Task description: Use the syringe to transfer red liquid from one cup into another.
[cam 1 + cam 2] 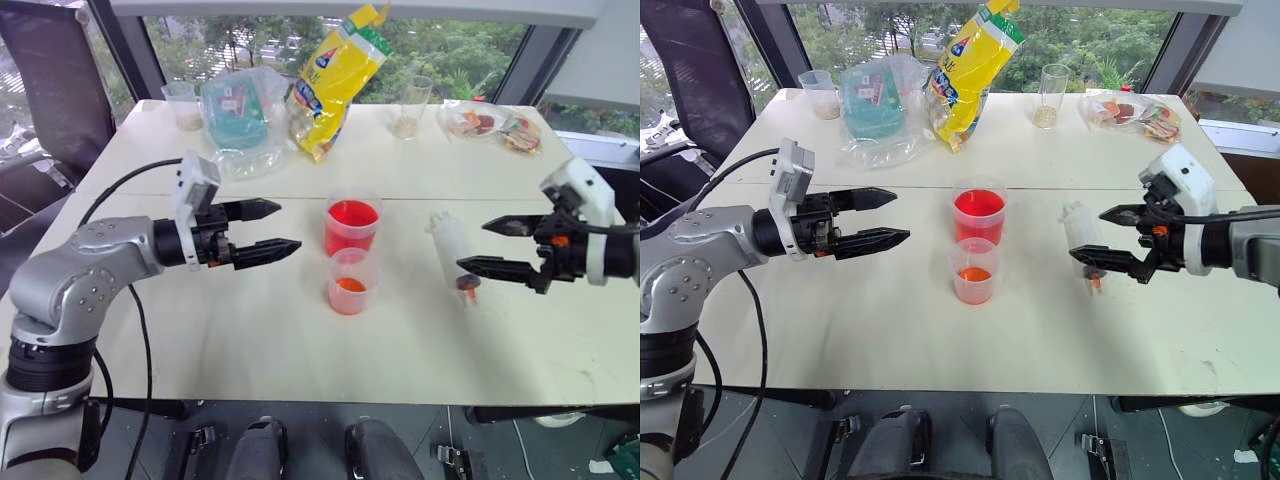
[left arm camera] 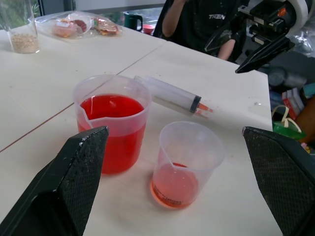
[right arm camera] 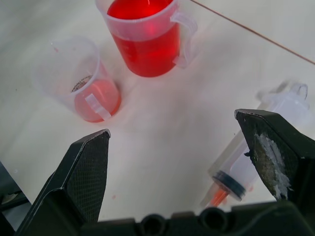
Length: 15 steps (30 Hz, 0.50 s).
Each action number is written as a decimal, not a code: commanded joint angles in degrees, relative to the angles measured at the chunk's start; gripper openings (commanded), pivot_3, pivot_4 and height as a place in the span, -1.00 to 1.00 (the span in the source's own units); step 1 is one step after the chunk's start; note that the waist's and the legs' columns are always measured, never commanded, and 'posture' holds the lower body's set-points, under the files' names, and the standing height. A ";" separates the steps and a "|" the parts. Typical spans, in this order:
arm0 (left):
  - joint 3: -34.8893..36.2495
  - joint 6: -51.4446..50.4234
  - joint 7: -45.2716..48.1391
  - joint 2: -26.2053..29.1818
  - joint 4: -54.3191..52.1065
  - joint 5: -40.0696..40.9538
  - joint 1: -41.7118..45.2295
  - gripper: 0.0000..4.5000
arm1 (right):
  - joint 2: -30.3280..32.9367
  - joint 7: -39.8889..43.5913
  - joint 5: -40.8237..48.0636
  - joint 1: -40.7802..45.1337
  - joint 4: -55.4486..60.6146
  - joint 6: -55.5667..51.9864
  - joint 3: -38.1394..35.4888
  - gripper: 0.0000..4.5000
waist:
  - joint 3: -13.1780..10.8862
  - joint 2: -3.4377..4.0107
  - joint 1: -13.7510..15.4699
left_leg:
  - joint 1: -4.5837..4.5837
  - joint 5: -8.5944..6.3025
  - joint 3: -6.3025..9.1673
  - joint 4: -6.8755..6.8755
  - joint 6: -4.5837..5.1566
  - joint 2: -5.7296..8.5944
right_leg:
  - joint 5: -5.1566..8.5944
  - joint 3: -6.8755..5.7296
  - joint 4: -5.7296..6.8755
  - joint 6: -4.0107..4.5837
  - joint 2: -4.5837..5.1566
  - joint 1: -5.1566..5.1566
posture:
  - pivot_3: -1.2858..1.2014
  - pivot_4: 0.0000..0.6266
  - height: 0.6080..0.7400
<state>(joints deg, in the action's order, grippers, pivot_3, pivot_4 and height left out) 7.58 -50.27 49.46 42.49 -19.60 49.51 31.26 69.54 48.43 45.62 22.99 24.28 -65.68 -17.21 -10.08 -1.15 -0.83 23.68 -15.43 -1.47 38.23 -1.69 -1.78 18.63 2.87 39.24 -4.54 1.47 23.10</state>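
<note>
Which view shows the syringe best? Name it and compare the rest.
Left wrist view: the syringe lies whole on the table, barrel, dark ring and orange tip all clear. Right wrist view has an end effector finger across its barrel. Both eye views show it small, beside the right end effector.

White letters reading "TREN" stand on the black shirt (image 2: 212,17) of a person beyond the table; print on the yellow bag (image 1: 335,75) is unreadable.

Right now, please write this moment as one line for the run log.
left gripper: open, empty | right gripper: open, over syringe | syringe: lying on table | larger cup: much red liquid | smaller cup: little
</note>
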 commanded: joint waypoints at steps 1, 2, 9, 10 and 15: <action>1.37 1.67 -0.13 -0.16 -0.93 0.16 0.87 1.00 | 0.53 -0.77 -1.48 1.86 -1.23 1.04 0.66 0.98 | 0.00 0.00 0.01 | 0.00 0.00 0.00 0.00 0.00 0.00 | 0.00 0.00 0.00 0.00 0.00 0.00 | 0.03 -0.52 1.00; 1.30 1.77 -0.14 -0.21 -0.92 0.09 0.85 1.00 | 0.47 -1.07 -1.72 2.28 -1.65 0.85 1.15 0.98 | 0.00 0.00 0.01 | 0.00 0.00 0.00 0.00 0.00 0.00 | 0.00 0.00 0.00 0.00 0.00 0.00 | 0.03 -0.52 1.00; 0.21 2.58 0.16 -0.80 -0.53 -0.66 1.53 1.00 | -2.84 -6.88 -5.62 13.82 -10.47 -6.40 11.18 0.98 | 0.00 0.00 -0.32 | -0.02 0.00 -0.01 0.00 0.00 0.00 | 0.00 0.01 0.01 0.00 0.00 0.01 | 0.03 -0.52 1.00; -0.11 2.86 0.31 -1.01 -0.35 -0.94 1.60 1.00 | -4.03 -7.87 -6.89 16.65 -13.09 -8.19 13.68 0.98 | 0.00 0.00 -0.37 | -0.04 0.00 -0.04 0.00 0.00 0.00 | 0.00 0.03 0.02 0.00 0.00 0.00 | 0.03 -0.52 1.00; -1.21 3.78 0.04 -2.46 -0.21 -1.90 1.94 1.00 | -10.85 -11.79 -14.52 26.80 -28.00 -10.34 22.19 0.98 | 0.00 0.00 -0.21 | -0.07 0.00 -0.10 -0.03 0.00 0.00 | 0.00 0.07 0.01 0.01 0.01 0.01 | 0.03 -0.52 1.00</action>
<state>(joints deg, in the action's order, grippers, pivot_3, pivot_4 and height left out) 6.00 -47.89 49.58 40.18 -18.85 47.89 32.28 58.96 38.03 34.12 47.81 -0.32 -76.11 4.13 -10.08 -1.15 -1.04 23.61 -15.43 -1.57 38.21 -1.68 -1.77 18.63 2.95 39.24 -4.52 1.48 23.11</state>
